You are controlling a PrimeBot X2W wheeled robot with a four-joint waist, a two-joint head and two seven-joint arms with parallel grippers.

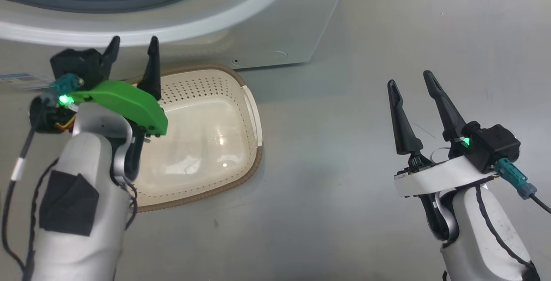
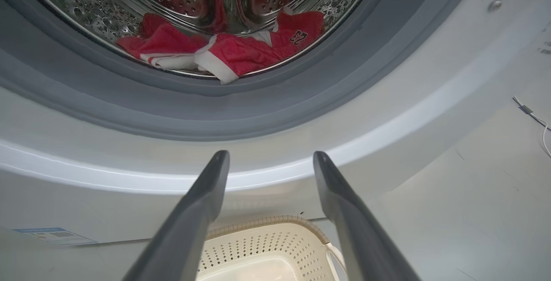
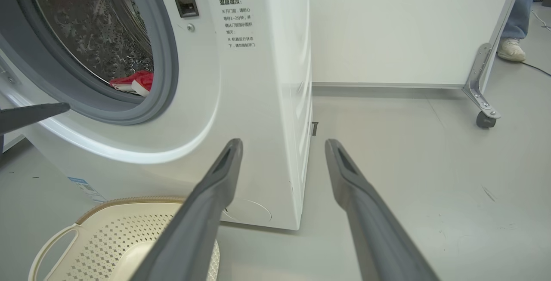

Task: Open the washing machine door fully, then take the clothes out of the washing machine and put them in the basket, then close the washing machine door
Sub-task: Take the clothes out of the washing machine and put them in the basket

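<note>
The white washing machine [image 1: 267, 27] [image 3: 258, 100] stands with its drum mouth uncovered; the washing machine door is out of view. Red clothes [image 2: 232, 53] [image 3: 134, 82] with white trim lie at the drum's front lip, behind the grey rubber ring [image 2: 275, 113]. On the floor below the opening sits the cream basket [image 1: 255, 165] [image 2: 267, 221] [image 3: 129, 201], with nothing in it. My left gripper [image 1: 134, 44] [image 2: 271, 156] hangs open over the basket's far rim, pointing at the machine's front just under the drum. My right gripper [image 1: 409, 79] [image 3: 284, 143] is open above bare floor, right of the basket.
A blue label [image 2: 56, 234] is stuck low on the machine's front. To the right stands a white panel on a castor wheel [image 3: 485, 119], with a person's leg and shoe [image 3: 511, 49] behind it. A thin cable [image 2: 533, 117] lies on the grey floor.
</note>
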